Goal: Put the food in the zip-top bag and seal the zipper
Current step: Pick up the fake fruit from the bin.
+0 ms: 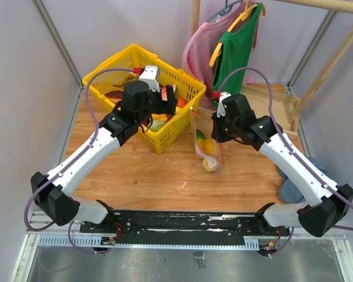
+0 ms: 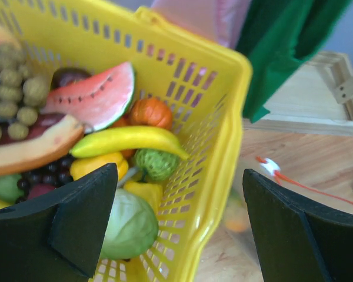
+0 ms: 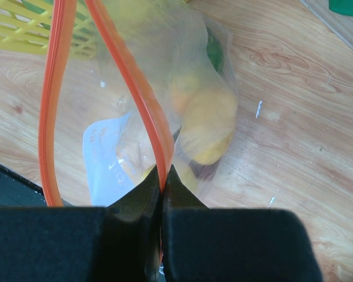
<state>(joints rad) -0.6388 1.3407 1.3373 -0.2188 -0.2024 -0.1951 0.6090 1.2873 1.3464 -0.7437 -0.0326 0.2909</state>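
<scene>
Step in hand: loading, with sealing not yet started.

The right gripper [image 3: 163,182] is clamped on the zipper [image 3: 49,88] and holds one lip of the strip up. This keeps the mouth of the zip-top bag [image 1: 207,150] open. The bag stands on the table [image 1: 147,176] just beside the yellow basket [image 2: 229,129]. Yellow food [image 3: 209,126] already lies inside it.

The left gripper [image 2: 182,223] hangs over the basket with its jaws spread wide and holds nothing. The cabbage [image 2: 129,226] and the banana [image 2: 126,141] lie beneath it.

For the next move, I judge that the left arm must descend onto one piece, close on it and carry it across to the open mouth. The right grip must stay fixed during this.
</scene>
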